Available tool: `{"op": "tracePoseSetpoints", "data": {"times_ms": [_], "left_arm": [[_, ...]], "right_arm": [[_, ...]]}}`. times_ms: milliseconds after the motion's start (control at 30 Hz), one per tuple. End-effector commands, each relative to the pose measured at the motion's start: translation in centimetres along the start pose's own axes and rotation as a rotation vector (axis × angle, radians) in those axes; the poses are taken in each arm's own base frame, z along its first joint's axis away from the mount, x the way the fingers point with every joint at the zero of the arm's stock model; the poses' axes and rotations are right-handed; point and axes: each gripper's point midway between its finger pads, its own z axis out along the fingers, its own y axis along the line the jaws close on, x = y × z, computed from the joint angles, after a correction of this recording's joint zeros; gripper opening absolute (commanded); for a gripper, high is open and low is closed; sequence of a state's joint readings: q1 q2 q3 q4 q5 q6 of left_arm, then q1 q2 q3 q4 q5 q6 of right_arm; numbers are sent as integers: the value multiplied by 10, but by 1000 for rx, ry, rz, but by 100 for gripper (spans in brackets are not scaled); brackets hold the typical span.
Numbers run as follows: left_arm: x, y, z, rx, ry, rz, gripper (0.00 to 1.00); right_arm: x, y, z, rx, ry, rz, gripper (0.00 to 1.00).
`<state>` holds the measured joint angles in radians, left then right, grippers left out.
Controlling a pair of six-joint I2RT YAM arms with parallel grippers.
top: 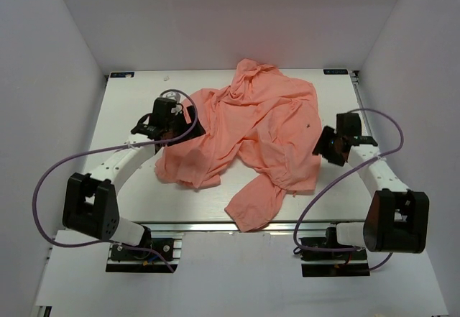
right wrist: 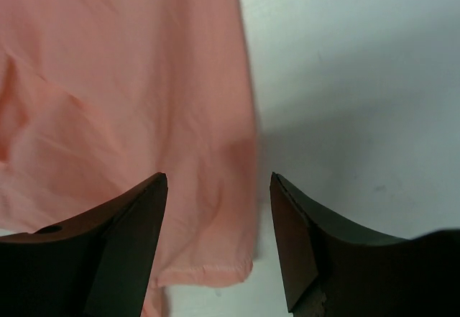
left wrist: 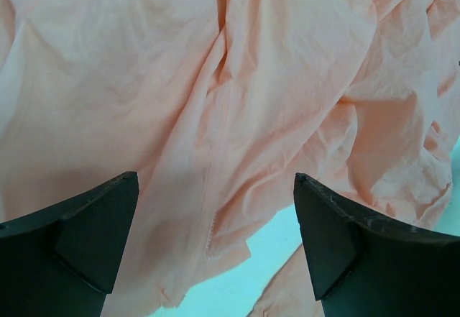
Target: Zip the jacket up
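Black fingers of my left pincer were spread wide and held nothing. They hung just over the jacket, above its left side. Just below them a long flat seam ran down the cloth to a loose edge. I thought it could be one side of the zipper, but I could not tell for sure.

My right pincer was spread open too, with nothing in it. It hung at the right edge of the jacket, where a thin hem ended on the white table.

From above, the jacket lay in a crumpled heap, with the table under it and showing on all sides of it. One sleeve stuck out from its near side. A tiny dark spot sat on its right part, too small for me to name.

The cloth looked thin, soft and very light. I guessed it would fold, slide and bunch up as soon as I pulled. It would not break, but it would not stay flat by itself. So I judged I should pinch only the edge by the zipper, low down, with one pincer, and save the other for the little slider once I found it. Grabbing a fat fold would only drag the whole heap.
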<state>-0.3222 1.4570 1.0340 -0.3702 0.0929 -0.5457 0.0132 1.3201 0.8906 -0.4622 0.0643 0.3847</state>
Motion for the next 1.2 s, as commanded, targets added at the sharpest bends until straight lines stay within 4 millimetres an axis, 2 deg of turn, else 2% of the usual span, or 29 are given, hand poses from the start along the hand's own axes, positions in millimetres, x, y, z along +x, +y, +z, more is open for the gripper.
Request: {"op": "tracePoseSetpoints", "data": {"times_ms": [0, 67, 100, 133, 167, 267, 467, 500, 533, 567, 600, 633, 667, 700, 733, 767, 800, 833, 867, 900, 933, 967, 1000, 1033, 1067, 1100, 1133, 1167], "left_arm": [[5, 4, -19, -17, -15, -49, 98], [11, 3, -22, -2, -15, -79, 98], [19, 5, -25, 8, -8, -85, 98], [22, 4, -26, 21, -3, -94, 98], [25, 3, -27, 32, 3, -101, 98], [34, 8, -32, 14, 16, -110, 98], [35, 18, -42, -29, -13, -122, 98], [34, 19, -43, -37, -20, -122, 98], [34, 21, -43, -44, -22, -125, 98], [34, 22, -45, -51, -25, -125, 98], [32, 25, -45, -65, -34, -125, 98], [32, 25, -46, -70, -36, -130, 98], [33, 26, -47, -73, -33, -132, 98], [29, 31, -48, -102, -57, -133, 98], [29, 33, -49, -112, -61, -146, 98], [28, 34, -51, -115, -75, -151, 98], [27, 35, -52, -120, -89, -160, 98], [26, 34, -53, -112, -98, -165, 98], [26, 34, -54, -110, -109, -170, 98], [25, 34, -58, -104, -122, -173, 98], [24, 35, -59, -111, -128, -182, 98], [23, 35, -61, -111, -135, -185, 98], [21, 34, -64, -108, -144, -190, 98], [21, 37, -67, -130, -145, -196, 98], [21, 39, -68, -141, -146, -202, 98], [21, 41, -71, -155, -150, -212, 98], [22, 45, -76, -178, -157, -248, 98], [21, 50, -79, -204, -180, -260, 98]], "right_arm": [[28, -8, -1, 23, 39, 106, 65], [52, -8, -4, -5, 92, 122, 64], [57, -8, -3, -17, 93, 132, 63], [61, 2, -4, -77, 99, 142, 62], [72, 1, -2, -90, 112, 152, 60], [87, -1, 0, -95, 146, 170, 58], [116, -10, 9, -78, 207, 181, 53], [117, -9, 11, -88, 204, 181, 48], [117, -11, 12, -78, 200, 182, 20], [114, -11, 12, -76, 187, 181, 3], [110, -12, 10, -66, 175, 175, 0], [89, -12, 4, -54, 117, 154, 0], [77, -12, -1, -39, 87, 140, 0], [68, -21, -7, 20, 66, 126, 0], [39, -14, -20, 8, -1, 82, 0], [26, -13, -28, 16, -28, 67, 0], [20, -16, -36, 46, -27, 52, 0], [12, -10, -41, 42, -29, 21, 0], [-12, 2, -55, 24, -75, -17, 0], [-20, 7, -62, 33, -88, -52, 0], [-14, 29, -66, 11, -61, -141, 0], [-29, 52, -79, -20, -115, -202, 0], [-21, 84, -89, -43, -142, -312, 0], [-13, 103, -87, -58, -121, -377, 0], [-17, 131, -99, -107, -147, -424, 0], [-16, 144, -100, -86, -169, -452, 0], [14, 176, -93, -107, -127, -564, 0], [27, 192, -91, -112, -109, -627, 0]]}}
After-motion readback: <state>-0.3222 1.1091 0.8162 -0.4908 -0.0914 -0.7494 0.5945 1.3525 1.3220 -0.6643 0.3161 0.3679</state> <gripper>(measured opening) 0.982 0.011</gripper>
